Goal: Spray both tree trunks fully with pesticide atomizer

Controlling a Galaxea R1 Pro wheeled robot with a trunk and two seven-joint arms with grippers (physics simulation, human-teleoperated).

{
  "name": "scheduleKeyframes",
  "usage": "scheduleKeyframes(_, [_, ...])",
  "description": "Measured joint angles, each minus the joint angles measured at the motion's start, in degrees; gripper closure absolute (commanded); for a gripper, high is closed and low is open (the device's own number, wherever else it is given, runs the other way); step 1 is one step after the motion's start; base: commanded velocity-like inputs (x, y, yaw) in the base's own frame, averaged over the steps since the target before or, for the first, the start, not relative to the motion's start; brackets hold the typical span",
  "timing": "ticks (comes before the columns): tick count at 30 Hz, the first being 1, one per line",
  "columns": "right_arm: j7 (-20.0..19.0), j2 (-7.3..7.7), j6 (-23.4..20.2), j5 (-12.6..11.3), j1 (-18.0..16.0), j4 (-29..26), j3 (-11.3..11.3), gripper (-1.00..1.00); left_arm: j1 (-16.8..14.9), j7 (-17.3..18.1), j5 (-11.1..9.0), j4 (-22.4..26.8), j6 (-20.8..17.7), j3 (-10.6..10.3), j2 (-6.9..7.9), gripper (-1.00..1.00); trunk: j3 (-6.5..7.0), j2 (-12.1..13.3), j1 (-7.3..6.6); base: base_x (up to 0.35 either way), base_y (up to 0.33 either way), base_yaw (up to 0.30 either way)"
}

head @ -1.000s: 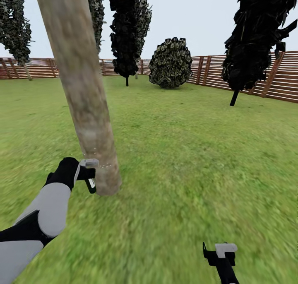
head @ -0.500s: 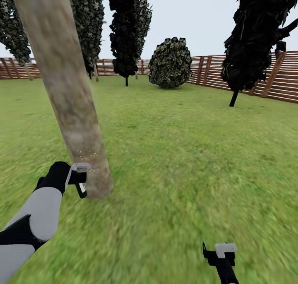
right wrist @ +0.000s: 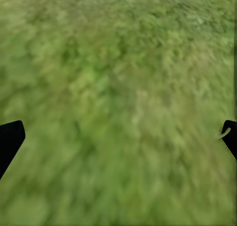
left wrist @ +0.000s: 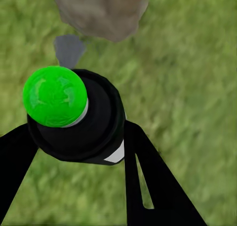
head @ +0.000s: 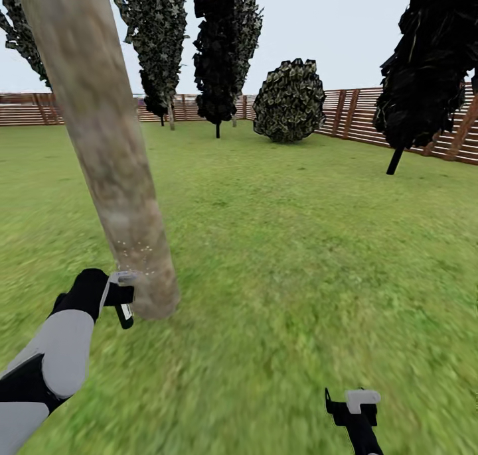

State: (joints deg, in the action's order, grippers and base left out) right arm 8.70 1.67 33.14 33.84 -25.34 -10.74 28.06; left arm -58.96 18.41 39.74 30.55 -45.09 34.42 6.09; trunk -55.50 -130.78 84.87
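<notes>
Holding the pesticide atomizer (head: 123, 302) in your left gripper (head: 109, 294), you have it just beside the foot of the tree trunk (head: 106, 150), with the dark grey nozzle turned toward the bark and pale specks dotting the trunk just above it. The jaws are clamped on the bottle; the left wrist view shows its dark body (left wrist: 79, 119) wedged between the black fingers (left wrist: 148, 176), end-on, with the trunk's base (left wrist: 101, 11) ahead along that axis. So the trunk lies straight out from the jaws, close by. Much of the column rises bare above the nozzle, so I judge coverage calls for working upward. Your right gripper (head: 352, 405) hangs low over the grass (right wrist: 118, 107), jaws apart and empty, well apart from the trunk.
</notes>
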Motion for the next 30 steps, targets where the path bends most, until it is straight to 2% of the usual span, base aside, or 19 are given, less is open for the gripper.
scheduleKeyframes(1, [0.0, 0.0, 0.0, 0.0, 0.0, 0.0, 0.0, -1.0, 0.1, 0.0, 0.1, -0.3, 0.1, 0.0, 1.14, 1.0, 0.0, 0.0, 0.01, 0.019, -0.272, 0.0])
scheduleKeyframes(2, [0.0, 0.0, 0.0, 0.0, 0.0, 0.0, 0.0, -1.0, 0.4, 0.0, -0.4, -0.5, 0.1, -0.1, 1.27, 1.0, 0.0, 0.0, 0.01, 0.01, -0.274, 0.0])
scheduleKeyframes(6, [0.0, 0.0, 0.0, 0.0, 0.0, 0.0, 0.0, -1.0, 2.1, 0.0, -0.8, -0.5, 0.2, -0.1, 0.35, 1.0, 0.0, 0.0, 0.01, 0.003, -0.275, 0.0])
scheduleKeyframes(9, [0.0, 0.0, 0.0, 0.0, 0.0, 0.0, 0.0, -1.0, 2.3, 0.0, -0.6, -0.5, 0.3, -0.1, -0.23, 1.0, 0.0, 0.0, 0.01, 0.0, -0.276, 0.0])
scheduleKeyframes(16, [0.0, 0.0, 0.0, 0.0, 0.0, 0.0, 0.0, -1.0, 2.3, 0.0, -0.7, 0.2, 0.0, 0.0, -1.19, 1.0, 0.0, 0.0, 0.01, 0.0, -0.276, 0.233])
scheduleKeyframes(24, [0.0, 0.0, 0.0, 0.0, 0.0, 0.0, 0.0, -1.0, 2.4, 0.0, -0.5, 0.4, 0.4, 0.2, 0.18, 1.0, 0.0, 0.0, 0.01, 0.0, -0.276, 0.278])
scheduleKeyframes(30, [0.0, 0.0, 0.0, 0.0, 0.0, 0.0, 0.0, -1.0, 2.4, -0.2, -0.5, 0.3, 1.5, -0.1, -0.48, 1.0, 0.0, 0.0, 0.0, 0.032, -0.276, 0.173])
